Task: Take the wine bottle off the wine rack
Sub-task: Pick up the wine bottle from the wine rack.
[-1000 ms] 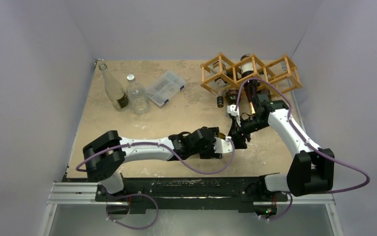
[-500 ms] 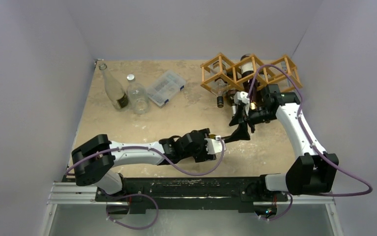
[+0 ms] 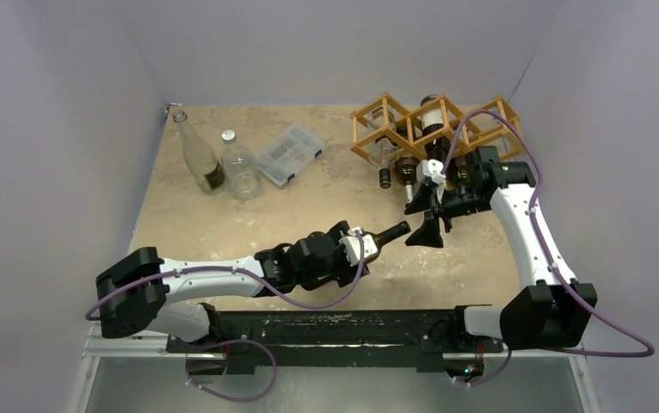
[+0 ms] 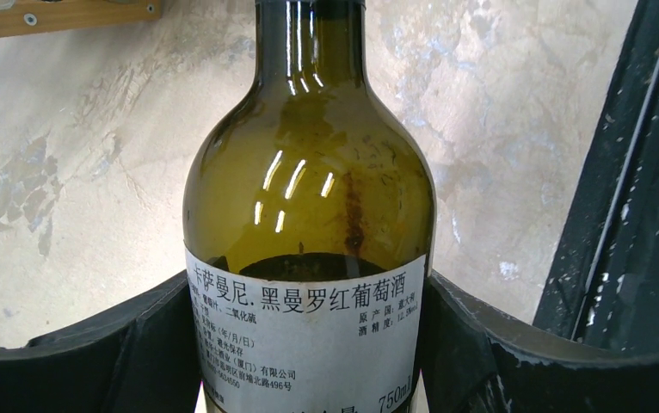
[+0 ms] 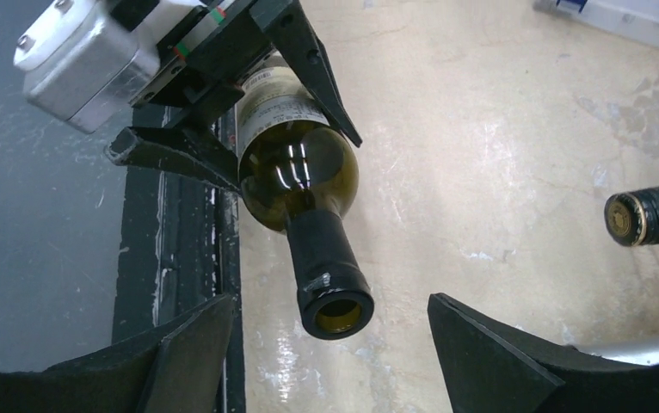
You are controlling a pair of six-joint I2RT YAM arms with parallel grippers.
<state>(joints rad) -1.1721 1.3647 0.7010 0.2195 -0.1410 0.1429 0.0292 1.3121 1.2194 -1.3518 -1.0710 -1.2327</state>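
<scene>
My left gripper [image 3: 359, 249] is shut on the body of an olive-green wine bottle [image 3: 382, 236] with a white label, held lying with its neck toward the right arm. In the left wrist view the bottle [image 4: 309, 198] fills the frame between the fingers [image 4: 128, 353]. My right gripper [image 3: 427, 232] is open and empty, just beyond the bottle's mouth. In the right wrist view the bottle [image 5: 302, 176] points at the gripper [image 5: 330, 348] without touching it. The wooden wine rack [image 3: 481, 129] stands at the back right, with other bottles [image 3: 432, 116] in it.
Two clear glass bottles [image 3: 197, 155] [image 3: 240, 168] and a clear plastic compartment box [image 3: 290, 153] stand at the back left. A dark bottle neck [image 5: 653, 215] sticks out from the rack near my right gripper. The black base rail [image 3: 326, 327] runs along the near edge.
My left arm has drawn back to the left and nearer with the bottle. My right gripper has opened wider and risen.
</scene>
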